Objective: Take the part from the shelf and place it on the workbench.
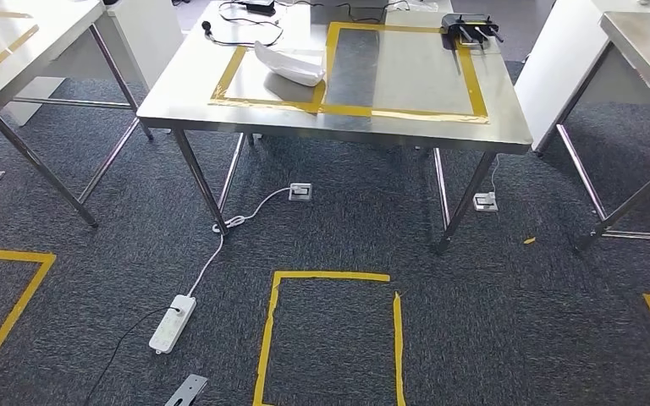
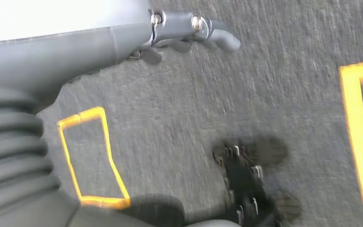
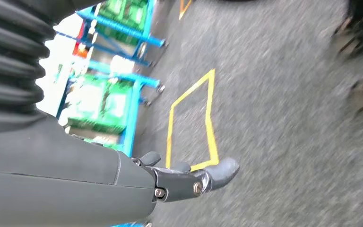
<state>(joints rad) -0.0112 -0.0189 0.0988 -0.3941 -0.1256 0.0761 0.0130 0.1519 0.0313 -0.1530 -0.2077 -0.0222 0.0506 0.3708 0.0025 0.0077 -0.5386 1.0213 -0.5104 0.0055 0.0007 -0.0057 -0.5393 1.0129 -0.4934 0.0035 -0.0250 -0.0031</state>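
Facing the workbench (image 1: 220, 106): white part (image 1: 289, 64) lies inside the tape outline, upper centre. Left hand (image 2: 189, 33) and right hand (image 3: 184, 177) hang loose, fingers apart, holding nothing. Turn squarely toward blue shelf (image 3: 118, 80).

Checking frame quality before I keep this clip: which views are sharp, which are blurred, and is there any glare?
Head view: sharp; the steel workbench throws bright reflections around the white part. Left wrist view: carpet smeared by motion blur, a blown-out white patch above the left hand. Right wrist view: blurred too, the blue shelf soft and overexposed behind the right hand.
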